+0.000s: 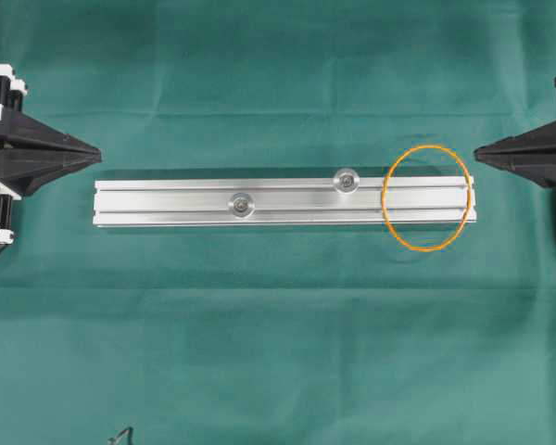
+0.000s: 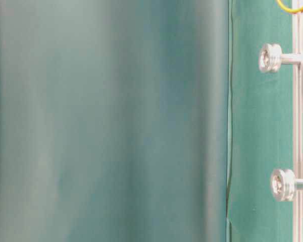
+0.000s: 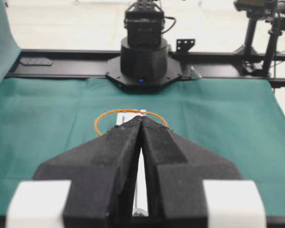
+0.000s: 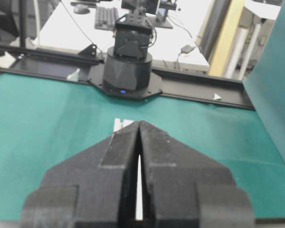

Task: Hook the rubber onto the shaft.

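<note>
The rubber (image 1: 426, 197) is being left draped over the rail's (image 1: 167, 203) right end (both grippers (image 1: 91, 150) (image 1: 483, 154) pressed together, holding nothing).

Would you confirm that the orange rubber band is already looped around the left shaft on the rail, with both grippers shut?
Not quite: the overhead view shows the rubber band lying across the rail's right end, clear of both shafts. Both the left gripper and the right gripper are indeed shut.

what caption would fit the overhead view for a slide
Start of the task: orange rubber band draped over the aluminium rail's right end, two shafts bare, both grippers shut.
</note>
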You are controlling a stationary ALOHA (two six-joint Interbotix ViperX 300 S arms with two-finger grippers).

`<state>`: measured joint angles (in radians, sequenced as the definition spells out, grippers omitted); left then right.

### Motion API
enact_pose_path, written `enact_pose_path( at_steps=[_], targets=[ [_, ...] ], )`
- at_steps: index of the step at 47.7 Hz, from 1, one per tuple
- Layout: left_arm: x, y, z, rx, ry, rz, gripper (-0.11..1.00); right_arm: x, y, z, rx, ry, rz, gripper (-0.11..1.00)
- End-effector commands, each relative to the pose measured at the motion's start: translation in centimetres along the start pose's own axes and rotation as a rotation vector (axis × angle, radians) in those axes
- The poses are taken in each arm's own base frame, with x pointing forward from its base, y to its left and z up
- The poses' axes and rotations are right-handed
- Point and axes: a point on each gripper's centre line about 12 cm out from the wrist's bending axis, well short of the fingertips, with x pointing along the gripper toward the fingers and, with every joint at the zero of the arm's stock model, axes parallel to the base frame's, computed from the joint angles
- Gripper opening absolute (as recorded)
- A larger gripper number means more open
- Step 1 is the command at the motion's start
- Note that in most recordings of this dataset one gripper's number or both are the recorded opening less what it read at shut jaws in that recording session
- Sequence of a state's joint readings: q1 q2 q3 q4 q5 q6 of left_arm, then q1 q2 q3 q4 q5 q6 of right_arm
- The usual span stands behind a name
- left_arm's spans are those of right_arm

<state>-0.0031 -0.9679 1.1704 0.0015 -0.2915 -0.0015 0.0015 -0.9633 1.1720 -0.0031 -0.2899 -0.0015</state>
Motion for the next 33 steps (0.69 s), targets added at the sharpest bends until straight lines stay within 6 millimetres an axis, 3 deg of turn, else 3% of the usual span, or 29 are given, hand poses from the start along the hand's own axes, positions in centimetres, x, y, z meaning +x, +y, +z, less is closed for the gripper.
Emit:
enact_pose_path(
  at_steps=[1, 22, 33],
  targets=[
    [0.4, 0.1, 0.7, 0.027, 0.012, 0.000, 0.00, 0.4, -0.1, 0.5, 0.006, -0.008, -0.007, 0.03],
    [0.5, 0.1, 1.0, 0.028, 0.109, 0.001, 0.00, 0.7, -0.2, 0.8, 0.015, 0.163, -0.009, 0.03],
    [0.3, 0.2, 0.0, 0.024, 0.311, 0.006, 0.00, 0.7, -0.1, -0.3, 0.016, 0.446, -0.009, 0.03]
  ],
)
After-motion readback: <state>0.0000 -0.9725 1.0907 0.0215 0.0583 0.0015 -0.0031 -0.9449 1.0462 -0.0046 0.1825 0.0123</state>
